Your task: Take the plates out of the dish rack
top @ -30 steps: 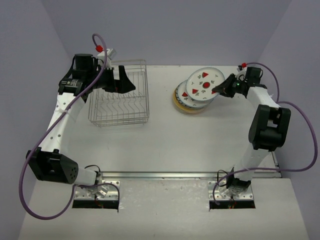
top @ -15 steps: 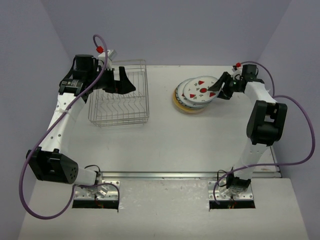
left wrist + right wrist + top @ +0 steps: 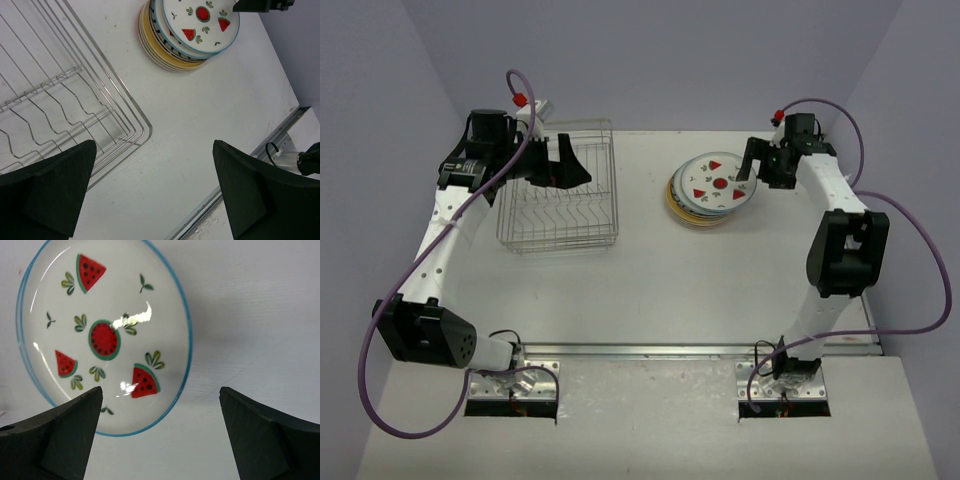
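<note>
Final release, by the look: red-wedge plate (image 3: 102,335) flat atop the stacked plates (image 3: 685,213) on the tabletop (image 3: 660,280), dish rack (image 3: 560,215) showing none, left jaws and right jaws wide open, empty; next, backing the right arm clear.

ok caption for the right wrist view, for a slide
Open right gripper hovers over the blue-rimmed watermelon plate

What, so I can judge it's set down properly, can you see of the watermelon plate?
The watermelon plate is round, glossy white with a blue rim, painted with red watermelon wedges, one round slice and green sprigs. It lies flat, face up, atop the stack of other plates, offset rightward. The open right gripper hangs by its edge, gripping nothing.
</note>
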You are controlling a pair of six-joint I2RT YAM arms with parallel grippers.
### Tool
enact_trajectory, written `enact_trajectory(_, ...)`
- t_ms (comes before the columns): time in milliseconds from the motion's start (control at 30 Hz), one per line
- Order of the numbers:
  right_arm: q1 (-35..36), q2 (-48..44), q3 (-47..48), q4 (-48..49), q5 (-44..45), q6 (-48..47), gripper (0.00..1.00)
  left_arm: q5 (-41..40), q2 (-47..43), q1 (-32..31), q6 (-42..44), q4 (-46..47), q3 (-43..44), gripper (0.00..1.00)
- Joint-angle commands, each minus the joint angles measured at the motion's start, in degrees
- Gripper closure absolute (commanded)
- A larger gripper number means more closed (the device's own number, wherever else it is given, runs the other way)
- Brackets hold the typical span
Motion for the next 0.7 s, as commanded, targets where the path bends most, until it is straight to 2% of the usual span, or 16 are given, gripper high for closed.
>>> enact_trajectory(0, -0.4, -8.5, -4.7, 9.8, 15.6, -7.8, 0.01, 0.0, -2.6, -0.1, 1.0, 1.7, -0.9, 0.00)
enact_trajectory(167, -0.6, -11.4, -9.2, 18.1, 21.8, -12.9, 0.03, -0.6, -2.6, -0.1, 1.1, 1.9, -1.1, 0.00)
enact_trajectory(367, -0.9, -7.5, -9.0, 20.7, 26.5, -19.3, 0.15, -1.9, -2.6, -0.1, 1.4, 1.6, -1.0, 0.00)
enact_trajectory(500, -1.0, -4.6, -8.7, 20.5, 27.1, -19.5, 0.15, -2.1, -2.6, -0.1, 1.5, 1.5, -1.1, 0.00)
enact_trajectory(667, -0.9, -1.6, -8.4, 19.6, 22.8, -17.1, 0.14, -2.9, -2.6, -0.1, 1.6, 1.3, -1.2, 0.00)
